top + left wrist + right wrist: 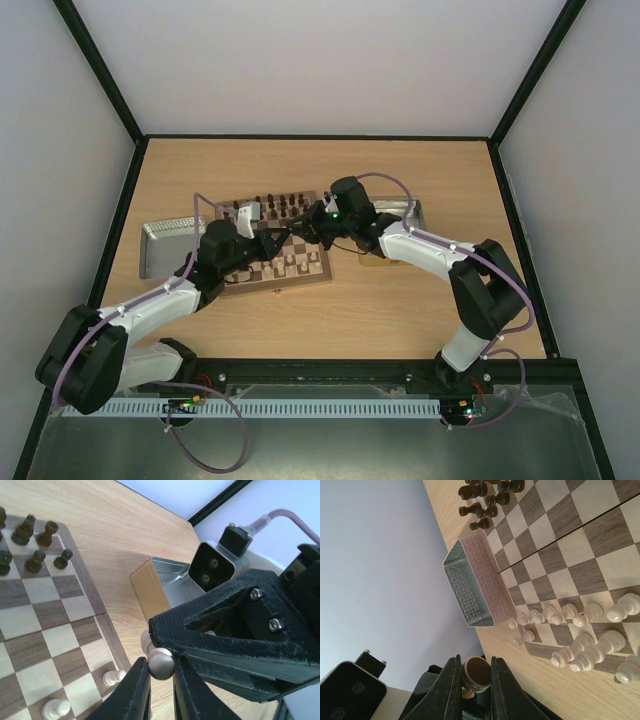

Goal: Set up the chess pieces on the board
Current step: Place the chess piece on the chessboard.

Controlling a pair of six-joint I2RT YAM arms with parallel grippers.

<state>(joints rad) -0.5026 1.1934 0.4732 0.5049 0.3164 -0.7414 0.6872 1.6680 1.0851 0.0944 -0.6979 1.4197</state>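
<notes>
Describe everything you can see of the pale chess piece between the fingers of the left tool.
The pale chess piece shows only a smooth, round cream head, wooden by its look. Black fingers of the left tool pinch it from both sides and hide its body. It sits in the air over the board, between the two grippers.

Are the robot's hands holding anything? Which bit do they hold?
Yes. Left gripper pinches a pale chess piece by its round head; right gripper grips the same piece at its base.
</notes>
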